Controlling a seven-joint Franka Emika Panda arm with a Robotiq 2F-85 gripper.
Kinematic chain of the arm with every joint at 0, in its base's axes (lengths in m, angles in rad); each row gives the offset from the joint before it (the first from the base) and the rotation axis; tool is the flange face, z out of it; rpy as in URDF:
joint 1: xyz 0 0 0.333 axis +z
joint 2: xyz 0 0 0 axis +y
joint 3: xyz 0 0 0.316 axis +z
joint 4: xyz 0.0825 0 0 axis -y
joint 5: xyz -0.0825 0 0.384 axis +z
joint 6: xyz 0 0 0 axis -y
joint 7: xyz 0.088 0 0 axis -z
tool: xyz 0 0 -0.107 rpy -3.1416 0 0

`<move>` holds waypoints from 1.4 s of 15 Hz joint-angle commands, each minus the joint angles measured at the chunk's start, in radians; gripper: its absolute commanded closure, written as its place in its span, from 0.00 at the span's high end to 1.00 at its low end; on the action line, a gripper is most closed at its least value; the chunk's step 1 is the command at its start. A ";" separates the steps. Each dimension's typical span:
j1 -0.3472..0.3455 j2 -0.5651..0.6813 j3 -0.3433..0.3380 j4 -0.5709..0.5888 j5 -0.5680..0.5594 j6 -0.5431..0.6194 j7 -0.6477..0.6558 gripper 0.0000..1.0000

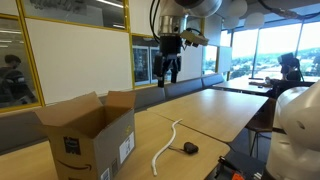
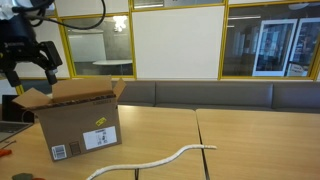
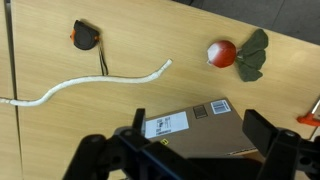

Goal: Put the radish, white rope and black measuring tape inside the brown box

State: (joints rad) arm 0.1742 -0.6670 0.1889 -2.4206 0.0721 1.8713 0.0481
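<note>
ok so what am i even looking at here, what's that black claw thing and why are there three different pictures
It is a robot arm, and the black claw is its gripper, the part that picks things up. Two pictures come from cameras standing in the room. The third comes from a camera on the arm's wrist, looking down past the claw. On the wooden table stands a brown box with its flaps open. Near it lie a white rope and a black measuring tape. The wrist view also shows a radish, red with green leaves. The gripper hangs in the air over the table, beside the box, open and holding nothing.
</note>
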 commanded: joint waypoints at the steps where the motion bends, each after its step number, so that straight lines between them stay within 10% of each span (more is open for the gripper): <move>1: 0.008 -0.007 -0.005 -0.019 0.011 0.039 0.003 1.00; 10: 0.028 0.100 0.036 -0.208 0.124 0.320 0.096 1.00; 21: 0.021 0.605 0.127 -0.278 0.170 0.840 0.498 1.00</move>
State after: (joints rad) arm 0.1996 -0.2127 0.3087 -2.7414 0.2134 2.6233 0.4328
